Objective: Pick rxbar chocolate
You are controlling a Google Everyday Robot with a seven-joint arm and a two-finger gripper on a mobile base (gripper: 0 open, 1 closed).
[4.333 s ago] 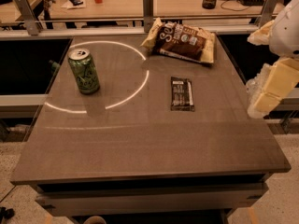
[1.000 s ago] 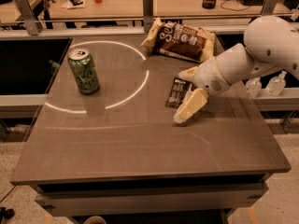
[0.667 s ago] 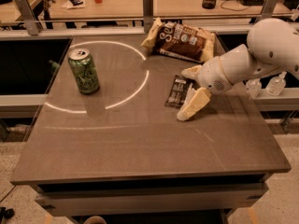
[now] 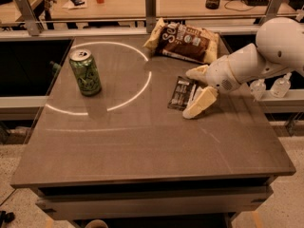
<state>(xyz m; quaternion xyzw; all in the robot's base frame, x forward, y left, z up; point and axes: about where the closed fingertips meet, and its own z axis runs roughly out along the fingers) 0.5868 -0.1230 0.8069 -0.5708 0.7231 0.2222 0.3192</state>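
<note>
The rxbar chocolate (image 4: 179, 92), a flat dark bar with white text, lies slightly tilted on the table right of centre. My gripper (image 4: 194, 92) reaches in from the right on a white arm (image 4: 266, 51) and sits low at the bar's right edge. It is open: one cream finger (image 4: 197, 72) is beyond the bar's far right corner and the other finger (image 4: 199, 103) is at its near right corner. The bar's right edge lies between the fingers, partly hidden by them. I cannot tell whether they touch it.
A green can (image 4: 85, 72) stands at the left of the brown table (image 4: 142, 146). A crinkled brown-and-yellow snack bag (image 4: 186, 42) lies at the back, just beyond the gripper. Two small clear bottles (image 4: 270, 87) stand off the table's right edge. A railing and desks lie behind.
The arm has come in from the right edge to the bar. The bar has turned slightly from its first straight pose. In the last second the gripper has barely shifted.
</note>
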